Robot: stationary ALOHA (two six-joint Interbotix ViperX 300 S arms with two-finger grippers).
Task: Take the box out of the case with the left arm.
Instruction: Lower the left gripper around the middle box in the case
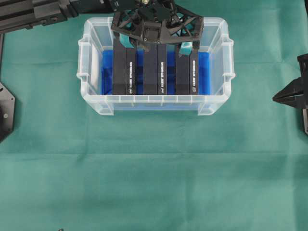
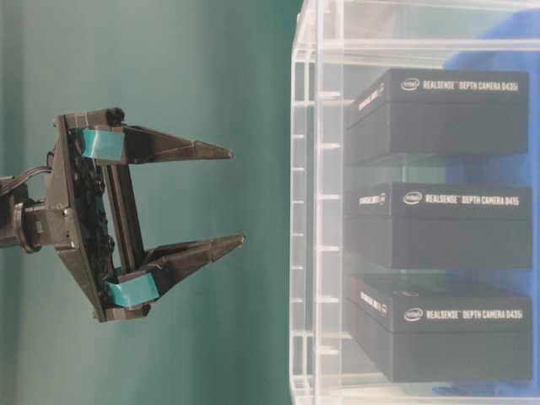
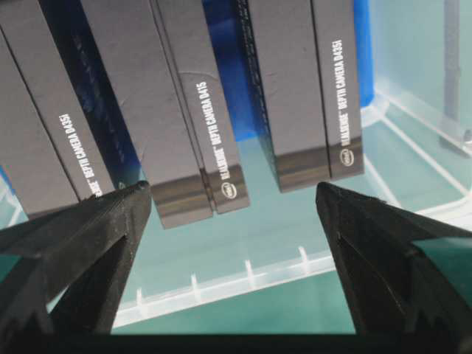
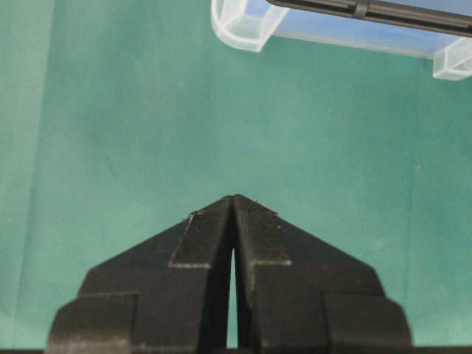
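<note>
Three black boxes (image 1: 155, 70) lie side by side in the case (image 1: 91, 57), on blue cloth (image 1: 204, 72). We note the left claw (image 1: 155, 45) spread wide above them, gripping nothing; the right claw (image 1: 275, 97) is closed, empty.

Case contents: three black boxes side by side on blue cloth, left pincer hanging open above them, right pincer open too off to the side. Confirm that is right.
One detail is wrong: the right pincer is shut, its tips meeting over the green cloth in the right wrist view. The rest holds: three black boxes lie in the case on blue cloth, with the left pincer open above them.
</note>
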